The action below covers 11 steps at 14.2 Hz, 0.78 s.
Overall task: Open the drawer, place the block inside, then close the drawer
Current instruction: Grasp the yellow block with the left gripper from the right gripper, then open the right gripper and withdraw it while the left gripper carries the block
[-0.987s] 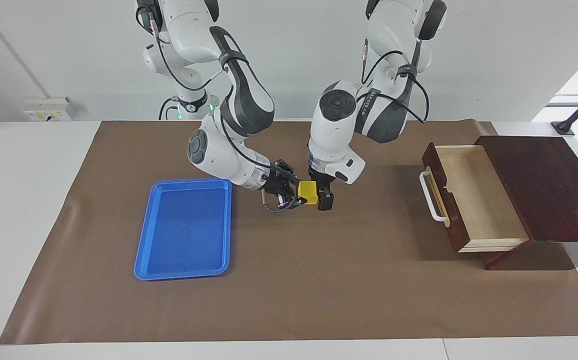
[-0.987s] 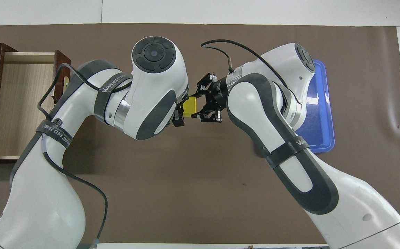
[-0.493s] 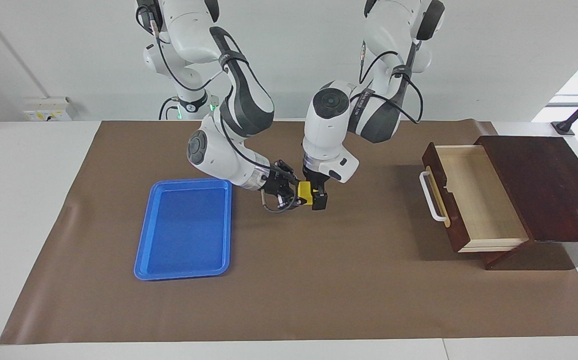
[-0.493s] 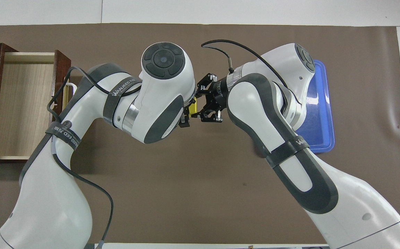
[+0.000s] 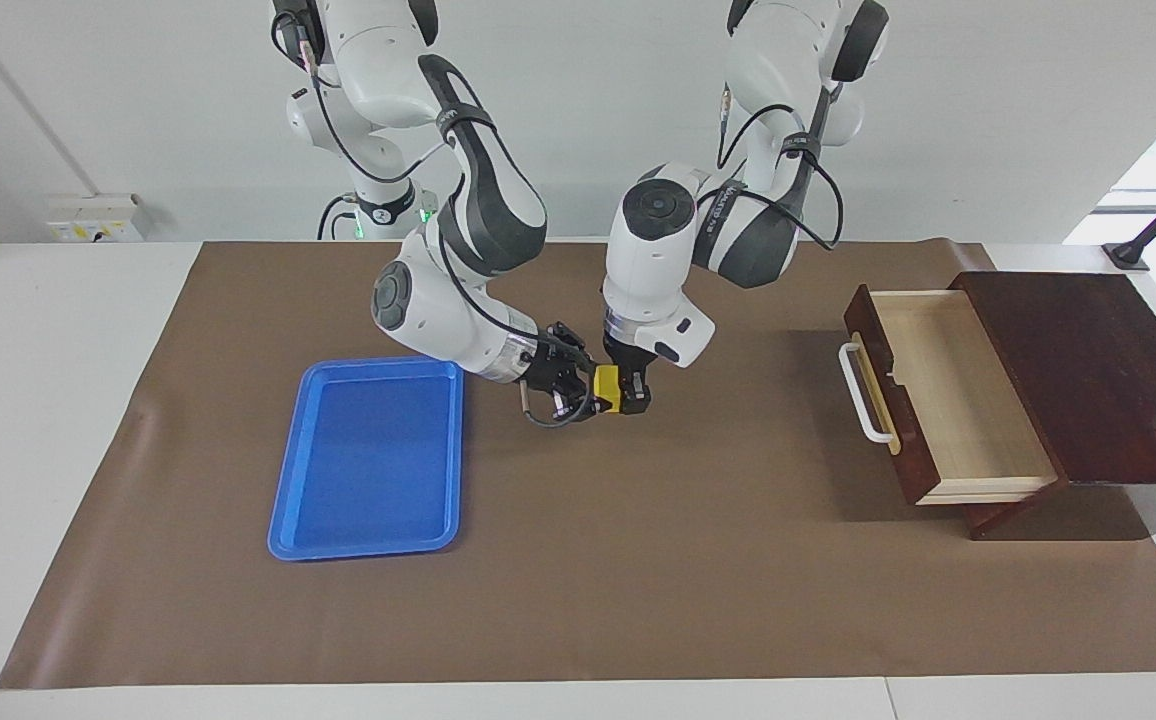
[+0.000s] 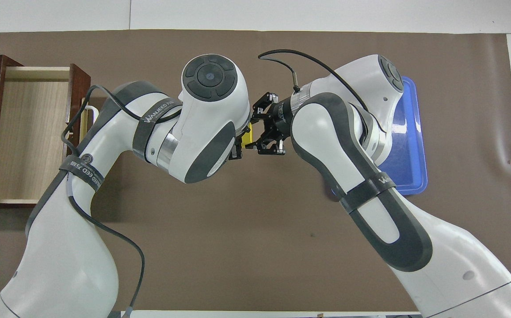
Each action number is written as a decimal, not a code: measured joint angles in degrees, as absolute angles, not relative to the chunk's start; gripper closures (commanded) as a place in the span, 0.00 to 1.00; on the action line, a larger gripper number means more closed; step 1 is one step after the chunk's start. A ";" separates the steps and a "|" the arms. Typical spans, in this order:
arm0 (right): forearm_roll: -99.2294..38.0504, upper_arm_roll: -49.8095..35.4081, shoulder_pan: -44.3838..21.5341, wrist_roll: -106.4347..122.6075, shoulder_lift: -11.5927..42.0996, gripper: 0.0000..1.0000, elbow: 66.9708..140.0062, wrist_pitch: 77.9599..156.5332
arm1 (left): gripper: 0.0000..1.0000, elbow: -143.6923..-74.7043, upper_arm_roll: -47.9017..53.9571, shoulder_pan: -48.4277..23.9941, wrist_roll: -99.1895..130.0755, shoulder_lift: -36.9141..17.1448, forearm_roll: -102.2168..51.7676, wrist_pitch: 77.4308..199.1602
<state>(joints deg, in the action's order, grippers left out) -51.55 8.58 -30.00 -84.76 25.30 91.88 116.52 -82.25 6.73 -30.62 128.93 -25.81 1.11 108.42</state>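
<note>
- We are seeing the yellow block (image 5: 608, 388) up in the air over the brown mat (image 5: 578, 560), between the two grippers, toward the drawer's side of the blue tray (image 5: 370, 457).
- The right gripper (image 5: 583, 392) is coming in sideways from the tray's side, its fingers pinching the block.
- The left gripper (image 5: 630, 392) is pointing down from above, its fingers still closing around the same block; only the right gripper is gripping it.
- In the overhead view we are catching only a sliver of the block (image 6: 247, 135), the left arm's wrist covering most of it; the right gripper (image 6: 255, 134) is showing beside it.
- The drawer (image 5: 948, 400) is standing pulled out of its dark wooden box (image 5: 1098, 370) at the left arm's end of the table, well apart from the tray, its pale interior showing nothing inside.
- Its white bar handle (image 5: 863, 393) is facing the tray.
- The tray is lying flat on the mat, toward the right arm's end, near the grippers but not touching them.
</note>
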 measured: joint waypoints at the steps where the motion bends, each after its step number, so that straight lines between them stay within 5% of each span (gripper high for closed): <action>1: -51.55 8.58 -29.99 -84.76 25.30 1.00 91.88 116.52 | 1.00 -82.25 6.73 -30.62 128.93 -25.81 1.11 108.43; 2: -51.55 8.58 -29.99 -84.76 25.30 1.00 91.88 116.52 | 1.00 -82.25 6.73 -30.62 128.93 -25.81 1.11 108.43; 3: -51.55 8.58 -29.99 -84.76 25.30 0.84 91.88 116.52 | 1.00 -82.24 6.73 -30.62 128.93 -25.81 1.11 108.43; 4: -51.56 8.57 -29.98 -84.76 25.30 0.43 91.88 116.51 | 1.00 -82.24 6.73 -30.62 128.93 -25.81 1.10 108.44; 6: -51.56 8.57 -29.98 -84.76 25.30 0.22 91.88 116.51 | 1.00 -82.24 6.73 -30.62 128.93 -25.81 1.10 108.45; 11: -51.66 8.90 -29.43 -85.32 25.27 0.08 91.60 116.48 | 1.00 -82.25 6.45 -30.60 128.97 -25.82 1.16 108.51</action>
